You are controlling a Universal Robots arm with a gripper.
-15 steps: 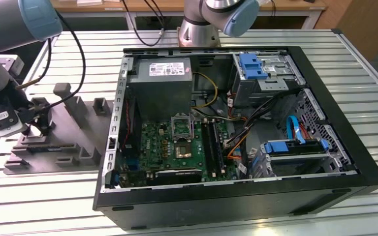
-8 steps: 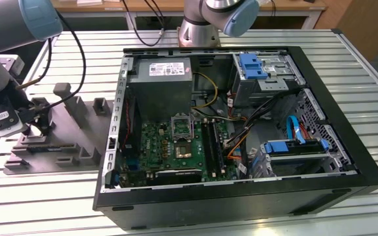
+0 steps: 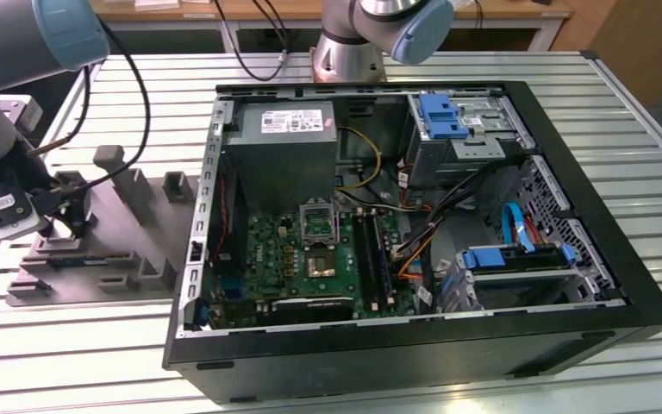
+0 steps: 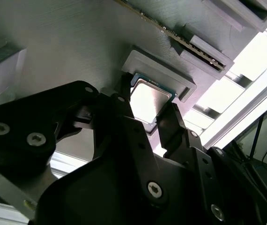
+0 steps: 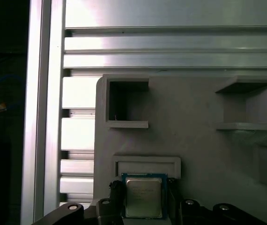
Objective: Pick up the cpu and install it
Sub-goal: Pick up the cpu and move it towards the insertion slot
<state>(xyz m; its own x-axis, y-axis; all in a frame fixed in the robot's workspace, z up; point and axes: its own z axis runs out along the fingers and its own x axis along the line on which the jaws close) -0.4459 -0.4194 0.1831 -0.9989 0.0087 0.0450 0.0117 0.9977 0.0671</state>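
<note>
The cpu [image 5: 144,197] is a small square chip with a silvery top and a thin green rim. It sits between the two black fingers of my gripper [image 5: 144,202], which press against its opposite edges. In the second wrist view the cpu [image 4: 145,96] is right at a raised grey pocket [image 4: 160,71] of the fixture, held in the gripper [image 4: 147,107]. In the exterior view the gripper [image 3: 65,226] is low over the grey fixture [image 3: 124,228], at the exterior view's left of the computer case. The open socket [image 3: 321,261] lies on the green motherboard inside the case.
The open black computer case [image 3: 400,345] holds a grey power supply box [image 3: 285,147], blue drive brackets [image 3: 440,116] and loose cables. The fixture has upright posts [image 3: 113,164] and recessed slots [image 5: 126,103]. Slatted metal table [image 3: 78,345] all around. A second arm's base [image 3: 348,47] stands behind the case.
</note>
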